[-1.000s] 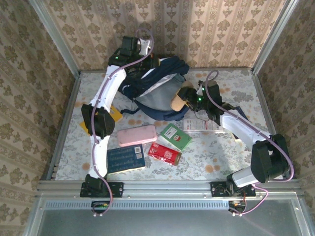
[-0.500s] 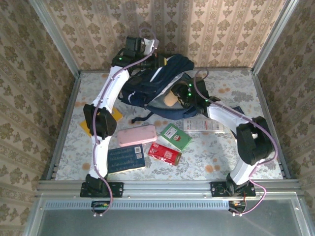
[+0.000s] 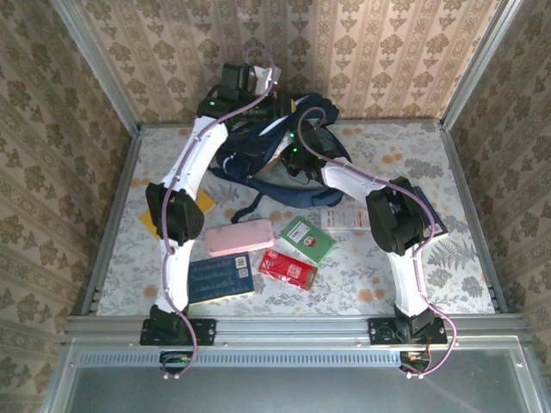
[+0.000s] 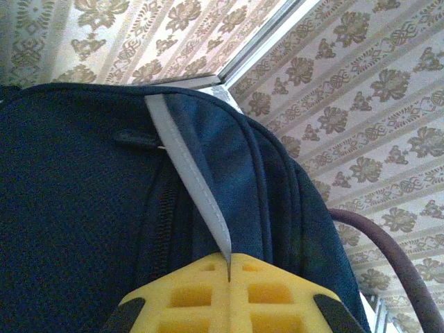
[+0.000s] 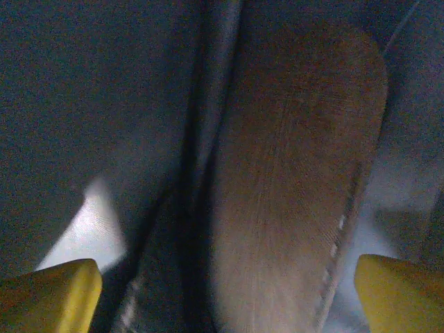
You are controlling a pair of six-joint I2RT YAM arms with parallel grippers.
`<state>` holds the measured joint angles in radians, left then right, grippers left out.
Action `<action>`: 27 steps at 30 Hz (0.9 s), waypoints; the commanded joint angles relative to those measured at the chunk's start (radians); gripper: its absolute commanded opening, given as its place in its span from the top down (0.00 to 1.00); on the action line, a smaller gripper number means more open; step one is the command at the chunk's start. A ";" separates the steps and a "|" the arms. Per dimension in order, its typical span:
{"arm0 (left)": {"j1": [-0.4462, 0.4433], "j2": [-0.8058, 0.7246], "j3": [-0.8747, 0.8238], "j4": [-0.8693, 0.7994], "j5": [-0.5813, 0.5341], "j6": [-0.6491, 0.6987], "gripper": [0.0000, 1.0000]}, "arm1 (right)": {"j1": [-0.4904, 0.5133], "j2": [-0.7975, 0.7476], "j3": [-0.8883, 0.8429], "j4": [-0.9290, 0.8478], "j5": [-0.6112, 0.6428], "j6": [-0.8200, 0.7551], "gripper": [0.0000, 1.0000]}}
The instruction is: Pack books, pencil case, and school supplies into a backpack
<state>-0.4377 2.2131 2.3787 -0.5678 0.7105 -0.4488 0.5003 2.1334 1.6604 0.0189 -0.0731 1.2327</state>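
The navy backpack (image 3: 251, 157) lies at the back of the table, its mouth lifted. My left gripper (image 3: 274, 101) is shut on the backpack's white-striped edge (image 4: 189, 180), which runs down between its yellow fingers (image 4: 277, 298). My right gripper (image 3: 289, 160) is inside the backpack and stands open, fingers (image 5: 52, 295) wide apart. A tan oblong item (image 5: 291, 194) lies loose between them against the dark lining. On the table lie the pink pencil case (image 3: 239, 237), blue book (image 3: 220, 277), green pack (image 3: 308, 238), red pack (image 3: 287, 268) and white strip (image 3: 344, 219).
A yellow book (image 3: 203, 201) pokes out from under the left arm. A dark navy edge (image 3: 437, 225) shows behind the right arm's elbow. Metal rails and patterned walls enclose the table on three sides.
My right gripper moved left and deeper into the backpack with the tan item, then opened and let it go. The left gripper kept its hold on the backpack's edge.
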 commanded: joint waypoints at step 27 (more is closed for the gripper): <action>0.176 -0.121 -0.055 0.293 0.215 -0.168 1.00 | -0.028 -0.646 -0.474 0.060 -0.069 -0.669 0.12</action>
<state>-0.2672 2.1365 2.2303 -0.3973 0.8539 -0.6067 0.4774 1.5700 1.2232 0.1455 -0.1390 0.7078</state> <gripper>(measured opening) 0.062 0.887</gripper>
